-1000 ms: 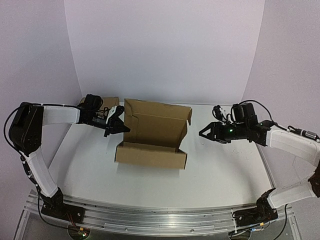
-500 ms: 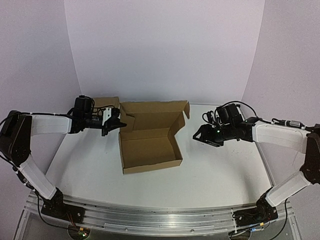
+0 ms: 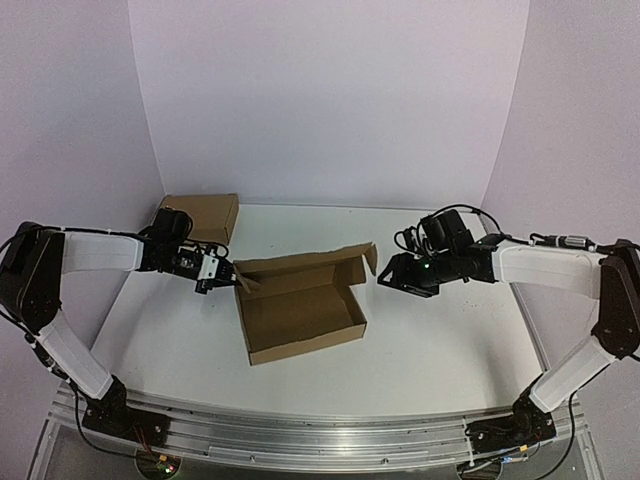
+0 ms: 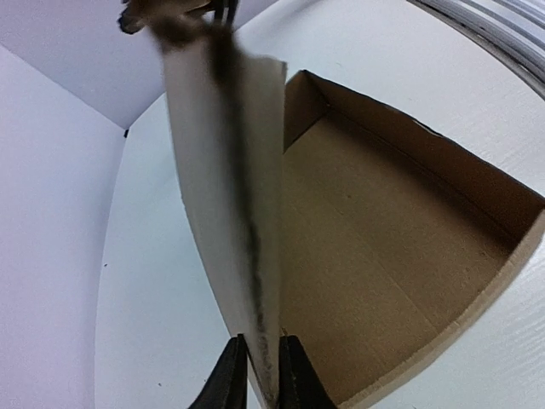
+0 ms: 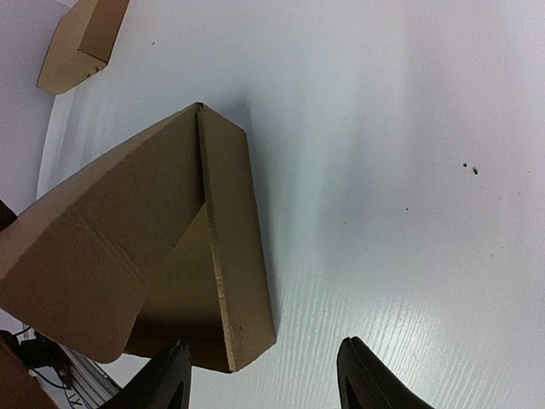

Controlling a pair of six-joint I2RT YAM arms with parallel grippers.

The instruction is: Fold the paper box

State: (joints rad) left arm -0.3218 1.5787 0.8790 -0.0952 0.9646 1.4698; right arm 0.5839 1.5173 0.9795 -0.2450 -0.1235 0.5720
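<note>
The paper box (image 3: 305, 320) lies at the table's middle as a shallow open tray, its lid (image 3: 300, 270) tilted forward over the back wall. My left gripper (image 3: 231, 279) is shut on the lid's left side edge; in the left wrist view (image 4: 260, 379) the cardboard edge (image 4: 230, 196) runs up from between the pinched fingers, with the tray's inside (image 4: 383, 247) to the right. My right gripper (image 3: 384, 277) is open and empty just right of the lid's right corner. In the right wrist view (image 5: 264, 383) the box's corner (image 5: 234, 273) sits just ahead of the spread fingers, not touching.
A smaller plain brown cardboard box (image 3: 200, 215) stands at the back left, behind my left arm; it also shows in the right wrist view (image 5: 81, 38). White table surface (image 3: 450, 340) lies to the right and in front of the paper box.
The lid has swung down from upright to slanting over the tray. My left gripper moved toward the table's front with the lid edge. My right gripper moved left, closer to the box.
</note>
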